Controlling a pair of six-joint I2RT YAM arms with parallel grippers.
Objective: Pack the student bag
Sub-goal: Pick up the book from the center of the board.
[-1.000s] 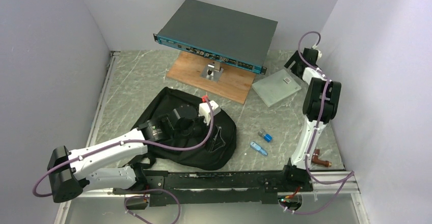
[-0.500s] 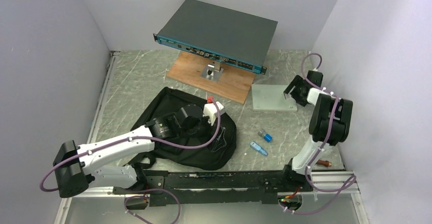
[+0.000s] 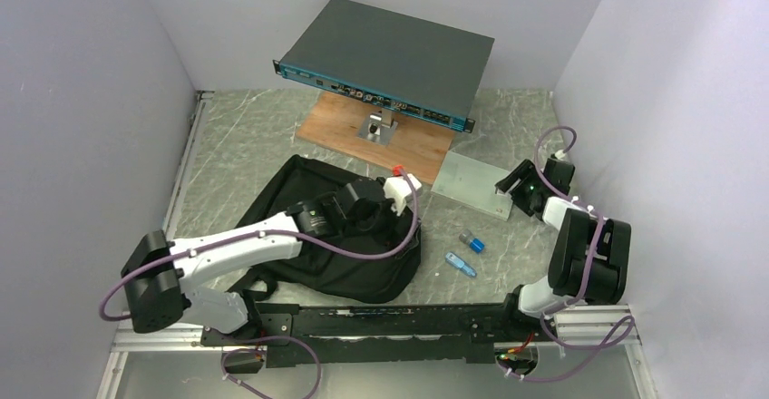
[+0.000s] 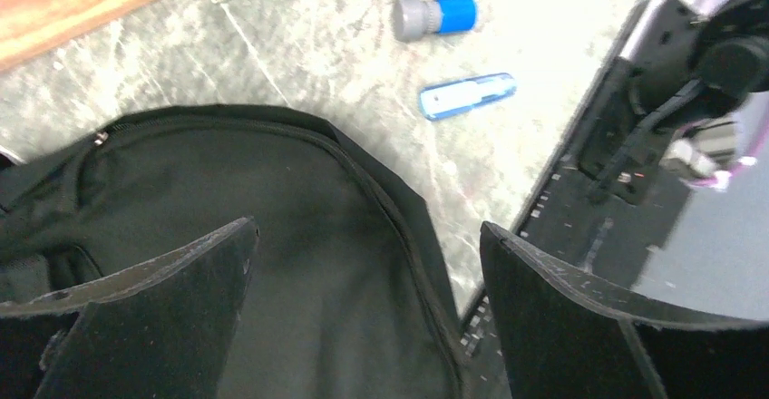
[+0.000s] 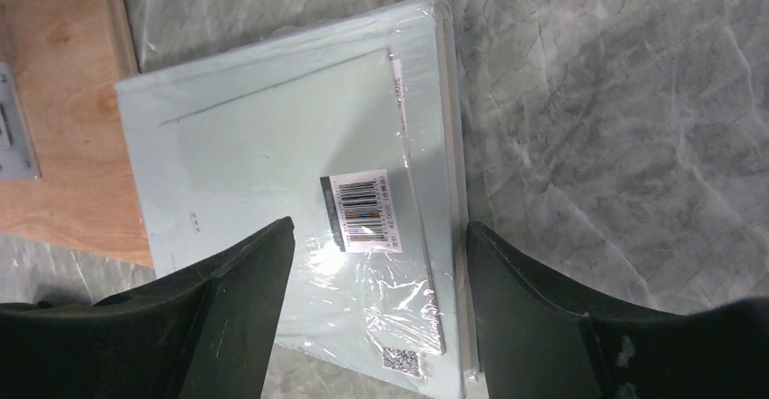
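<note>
Over at 8 o'clock from the table's (image 3: pixel 245 145) middle lay the student bag (image 3: pixel 367 267), black and slumped flat on the marble, straps toward the arm bases. And the left gripper (image 3: pixel 399 189) hung right above its 2 o'clock corner, jaws flung wide with nothing between them; the left wrist view confirmed it, both fingers (image 4: pixel 154 299) well apart over the bag's dark fabric and zip seam.

Off at 3 o'clock from the bag sat two small blue items, a grey-capped cylinder (image 3: pixel 471 241) and a flat stick (image 3: pixel 461 265), near each other but apart, neither touched.

Now the right side! The right gripper (image 3: pixel 510 192) stood at the 4 o'clock corner of a pale shrink-wrapped pad (image 3: pixel 467 181), which lay between the bag and the right wall. From the right wrist view the jaws were partly spread above the pad's barcode label (image 5: pixel 358 209), clamping nothing visible; whether the tips touched the wrap, I could not tell.

Up at 12 o'clock, a teal-fronted rack device (image 3: pixel 390 54) perched above a wooden board (image 3: pixel 399 141), the pad's far corner just beside that board.
</note>
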